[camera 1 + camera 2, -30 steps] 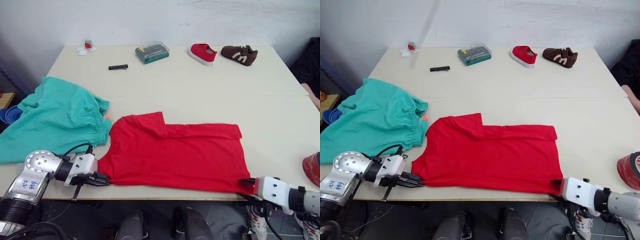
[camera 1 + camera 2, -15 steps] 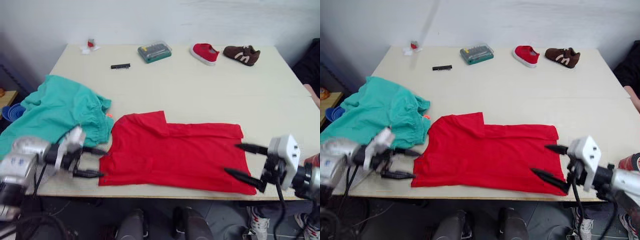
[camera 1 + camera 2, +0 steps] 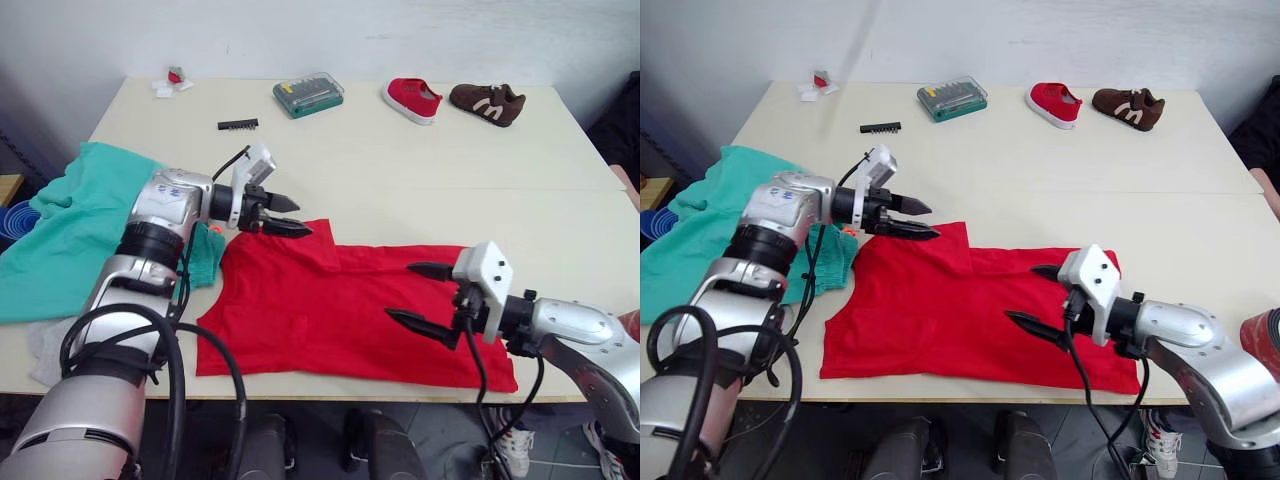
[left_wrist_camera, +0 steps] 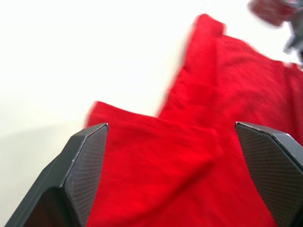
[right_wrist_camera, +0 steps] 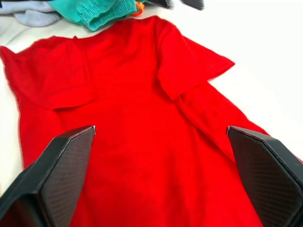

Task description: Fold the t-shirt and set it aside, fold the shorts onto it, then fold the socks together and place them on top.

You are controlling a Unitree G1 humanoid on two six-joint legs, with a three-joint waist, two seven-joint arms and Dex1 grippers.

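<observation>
Pale cream table (image 3: 400, 180) stands against a white wall and carries everything. On its left edge lie the shorts (image 3: 70, 235), a rumpled teal heap with a gathered elastic waist facing the middle of the table and an orange-red drawstring end just showing beside the left arm; part of the heap hangs off the table edge. Near the front edge the t-shirt (image 3: 340, 310) lies flat and smooth, its long axis running left to right, one sleeve folded inward at its near left corner; its neck and chest print cannot be made out. A bit of light grey knit, the socks (image 3: 45, 345), peeks out from under the shorts, mostly hidden by the arm.

The left gripper (image 3: 283, 217) hovers at the shirt's far left corner, fingers apart. The right gripper (image 3: 420, 295) is over the shirt's right half, fingers spread wide.

Along the far edge sit a green bit case (image 3: 308, 98), a red shoe (image 3: 411, 101), a brown shoe (image 3: 487, 103) and a small black bit strip (image 3: 237, 125).
</observation>
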